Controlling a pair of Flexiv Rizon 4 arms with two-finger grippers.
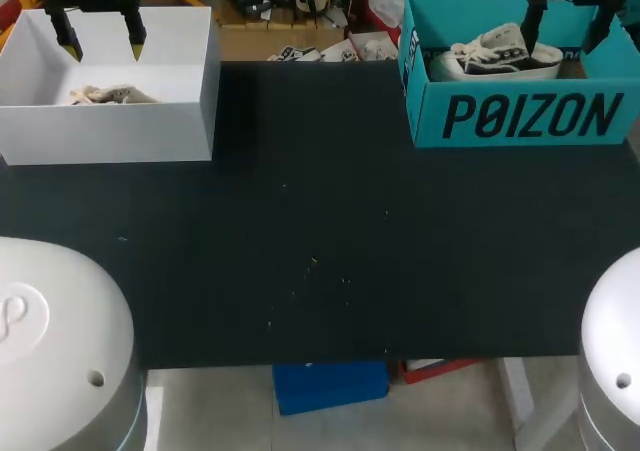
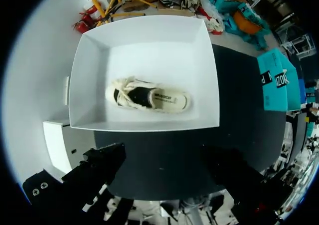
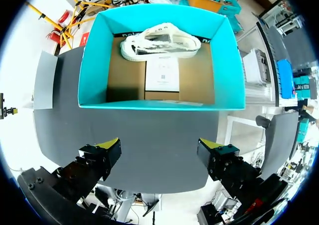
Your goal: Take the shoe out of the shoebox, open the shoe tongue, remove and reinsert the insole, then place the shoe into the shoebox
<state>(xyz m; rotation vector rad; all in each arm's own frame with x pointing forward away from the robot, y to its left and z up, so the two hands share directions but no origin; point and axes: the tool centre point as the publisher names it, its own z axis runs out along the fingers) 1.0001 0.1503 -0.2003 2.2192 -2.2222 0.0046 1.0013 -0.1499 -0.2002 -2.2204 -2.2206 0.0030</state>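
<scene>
Black table (image 1: 320,231) runs the width of the head view, with one open box at each far corner; white box (image 1: 110,131) stands at the left, teal box (image 1: 520,116) at the right, well apart. Inside the white box lies a cream shoe (image 1: 110,95), about in the middle of the floor and clear of the walls, its opening and laces facing up in the left wrist view (image 2: 149,98). Inside the teal box a white shoe (image 1: 495,56) (image 3: 162,41) lies along the far wall, seen also from the right wrist; a white card (image 3: 162,74) lies flat on the brown floor just beside it. Left gripper (image 1: 100,41) hangs above the white box, fingers spread wide and holding nothing, the shoe ahead of it and untouched (image 2: 164,160); right gripper (image 1: 565,31) hangs above the teal box, fingers likewise wide apart and bare, with the white shoe ahead of it (image 3: 160,145).
</scene>
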